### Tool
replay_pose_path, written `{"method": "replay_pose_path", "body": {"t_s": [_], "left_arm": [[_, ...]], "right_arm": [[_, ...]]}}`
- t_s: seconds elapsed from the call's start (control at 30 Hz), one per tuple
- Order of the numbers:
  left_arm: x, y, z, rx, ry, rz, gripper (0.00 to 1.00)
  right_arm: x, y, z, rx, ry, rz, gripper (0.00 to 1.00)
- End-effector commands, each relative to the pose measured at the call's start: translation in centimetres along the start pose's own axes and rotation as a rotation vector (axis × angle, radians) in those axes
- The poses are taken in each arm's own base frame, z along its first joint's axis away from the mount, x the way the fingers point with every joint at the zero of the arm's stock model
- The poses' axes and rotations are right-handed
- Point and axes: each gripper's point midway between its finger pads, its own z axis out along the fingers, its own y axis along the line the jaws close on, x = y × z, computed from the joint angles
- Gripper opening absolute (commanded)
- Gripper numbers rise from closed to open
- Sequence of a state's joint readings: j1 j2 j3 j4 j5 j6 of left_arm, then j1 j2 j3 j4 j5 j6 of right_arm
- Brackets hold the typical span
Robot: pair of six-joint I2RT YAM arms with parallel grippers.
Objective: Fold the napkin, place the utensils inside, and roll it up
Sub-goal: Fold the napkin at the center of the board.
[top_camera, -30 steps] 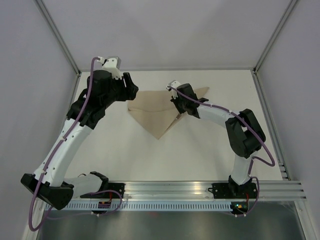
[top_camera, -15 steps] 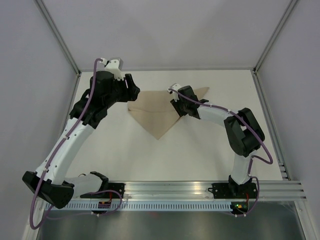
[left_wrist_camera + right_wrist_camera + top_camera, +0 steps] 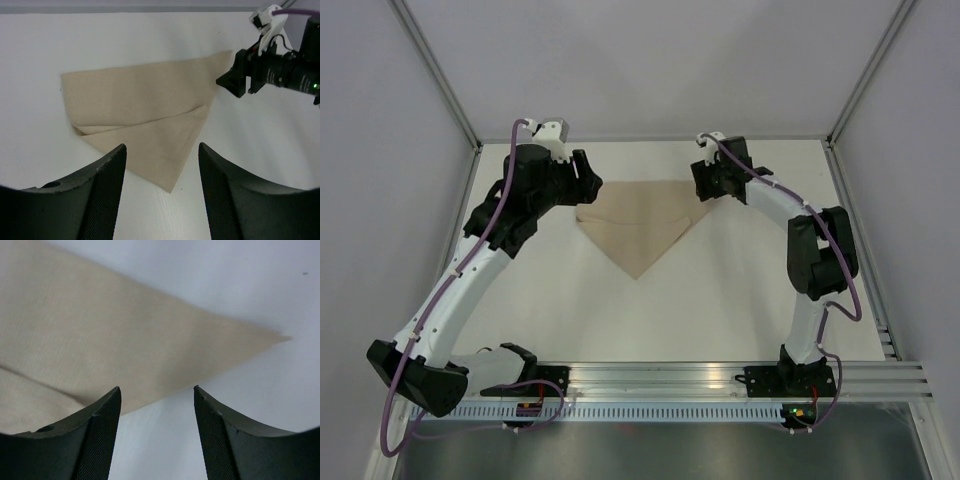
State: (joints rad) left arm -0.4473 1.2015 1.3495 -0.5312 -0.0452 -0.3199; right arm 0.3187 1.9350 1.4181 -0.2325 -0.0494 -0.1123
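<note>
White table (image 3: pixel 750 300): napkin (image 3: pixel 635 225) lay folded triangular, flat, likely for loading; left gripper (image 3: pixel 161 147), right gripper (image 3: pixel 156 390) both spread, empty, at its far corners.

A flat white counter (image 3: pixel 720 300) sits inside pale grey walls (image 3: pixel 650 60); a ribbed silver metal rail (image 3: pixel 670 378) runs along its near edge.
</note>
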Motion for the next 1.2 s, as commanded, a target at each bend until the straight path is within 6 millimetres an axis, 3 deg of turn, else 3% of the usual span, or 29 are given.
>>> {"method": "replay_pose_path", "body": {"t_s": [0.0,0.07,0.1,0.17,0.2,0.4,0.5,0.83,1.17], "left_arm": [[-0.8,-1.0,0.2,0.04,-0.033,-0.034,0.64],[-0.7,-1.0,0.2,0.044,-0.033,-0.037,0.64],[-0.7,-1.1,0.3,0.047,-0.032,-0.038,0.64],[-0.7,-1.1,0.2,0.049,-0.033,-0.038,0.64],[-0.7,-1.1,0.3,0.05,-0.032,-0.038,0.64],[-0.8,-1.1,0.0,0.051,-0.039,-0.034,0.64],[-0.8,-1.0,-0.1,0.048,-0.04,-0.032,0.64],[-0.5,-0.8,0.0,0.039,-0.033,-0.031,0.64],[-0.3,-0.7,0.0,0.035,-0.031,-0.031,0.64]], "right_arm": [[-0.2,-4.6,0.6,-0.034,0.024,0.199,0.66],[-1.4,-5.8,0.7,-0.075,0.006,0.294,0.66],[-0.5,-7.2,1.4,-0.069,0.026,0.344,0.65],[-0.9,-8.2,1.8,-0.085,0.017,0.408,0.65],[-0.1,-8.9,2.5,-0.096,0.031,0.443,0.65],[0.0,-10.1,4.9,-0.159,0.023,0.575,0.65],[1.2,-12.0,5.8,-0.161,0.034,0.659,0.65],[2.9,-13.2,7.3,-0.136,0.034,0.754,0.61],[3.5,-12.8,8.6,-0.163,0.037,0.794,0.54]]}}
